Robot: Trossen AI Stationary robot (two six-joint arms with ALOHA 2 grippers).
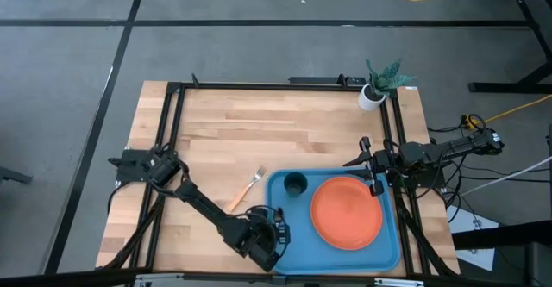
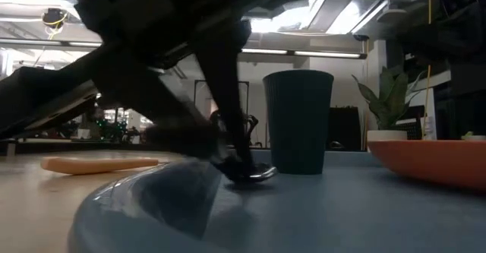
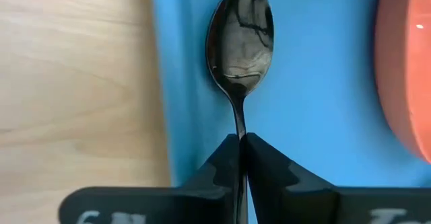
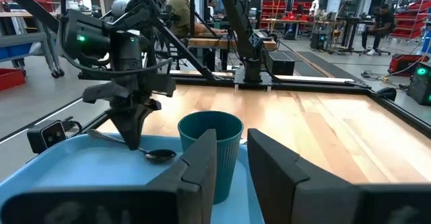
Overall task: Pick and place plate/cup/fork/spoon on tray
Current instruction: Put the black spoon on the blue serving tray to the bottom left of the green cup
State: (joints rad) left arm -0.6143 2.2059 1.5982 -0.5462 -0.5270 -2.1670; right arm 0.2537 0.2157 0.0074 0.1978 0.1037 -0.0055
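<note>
The blue tray (image 1: 285,248) lies at the table's near right. The orange plate (image 1: 347,211) and the teal cup (image 1: 296,184) stand on it. The fork (image 1: 246,190) lies on the wood left of the tray. My left gripper (image 1: 272,231) is over the tray's left part, shut on the dark spoon (image 3: 241,39). My right gripper (image 1: 373,177) is open and empty by the tray's far right corner, and its wrist view looks at the cup (image 4: 210,150). My left gripper pinches the spoon's thin handle (image 3: 240,131) between its two fingers, coming from above and pointing down. The handle's free end sticks out behind the fingers (image 4: 101,135). The spoon slants down, with its bowl (image 4: 159,155) at the tray floor beside the cup; whether it touches, I cannot tell.
A white pot with a green plant (image 1: 377,89) stands at the table's far right corner. A black frame (image 1: 172,115) runs round the table's edges. The wood left of and beyond the tray is bare apart from the fork.
</note>
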